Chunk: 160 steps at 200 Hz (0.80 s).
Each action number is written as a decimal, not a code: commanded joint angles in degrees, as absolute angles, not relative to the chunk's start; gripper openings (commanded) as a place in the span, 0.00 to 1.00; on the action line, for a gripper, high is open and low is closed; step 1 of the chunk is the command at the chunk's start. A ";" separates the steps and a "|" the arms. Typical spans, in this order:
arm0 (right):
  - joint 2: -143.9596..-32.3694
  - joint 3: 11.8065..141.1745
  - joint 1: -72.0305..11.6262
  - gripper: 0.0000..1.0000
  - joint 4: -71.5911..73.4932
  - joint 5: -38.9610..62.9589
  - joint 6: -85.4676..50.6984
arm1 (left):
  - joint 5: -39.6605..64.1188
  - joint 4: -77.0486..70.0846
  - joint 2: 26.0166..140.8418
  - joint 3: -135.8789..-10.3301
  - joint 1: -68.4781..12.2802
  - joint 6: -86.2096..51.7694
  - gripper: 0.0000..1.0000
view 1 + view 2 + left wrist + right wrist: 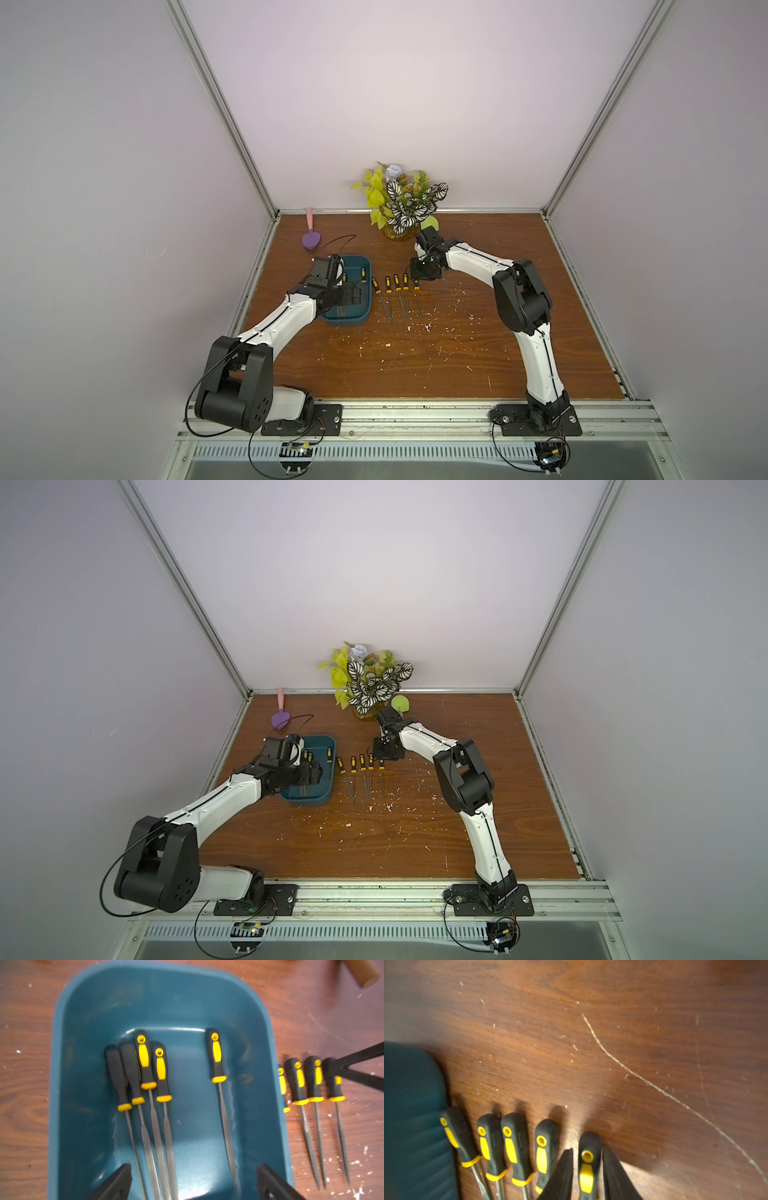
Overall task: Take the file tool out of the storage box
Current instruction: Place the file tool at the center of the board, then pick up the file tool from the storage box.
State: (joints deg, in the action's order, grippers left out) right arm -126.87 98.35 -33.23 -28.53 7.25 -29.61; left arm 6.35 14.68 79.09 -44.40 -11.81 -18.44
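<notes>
Inside the box (87,1012), five files (160,1072) lie under the wide-open left gripper (193,1165), four so bunched that it may pinch two, while beside the box the right gripper (587,1149), blurred, seems barely parted around a file (586,1176) and could drag it.

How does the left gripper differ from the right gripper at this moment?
Opening: the left gripper has jaws wide apart; the right gripper has jaws narrowly apart. Place: the left gripper is over the storage box, gripping nothing; the right gripper flanks the handle of a file lying on the table. Both have black jaws.
</notes>
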 commanded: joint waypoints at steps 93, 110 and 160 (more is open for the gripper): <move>-108.32 82.69 -28.51 0.34 -21.00 7.65 -28.39 | 6.46 16.79 86.69 -52.57 -13.75 -20.41 0.74; -106.10 78.91 -27.57 0.34 -19.78 8.25 -28.45 | 5.74 16.93 89.61 -54.06 -14.06 -20.31 0.69; -102.66 73.00 -25.67 0.34 -18.55 9.05 -28.30 | 4.35 16.61 97.17 -57.62 -14.90 -20.82 0.64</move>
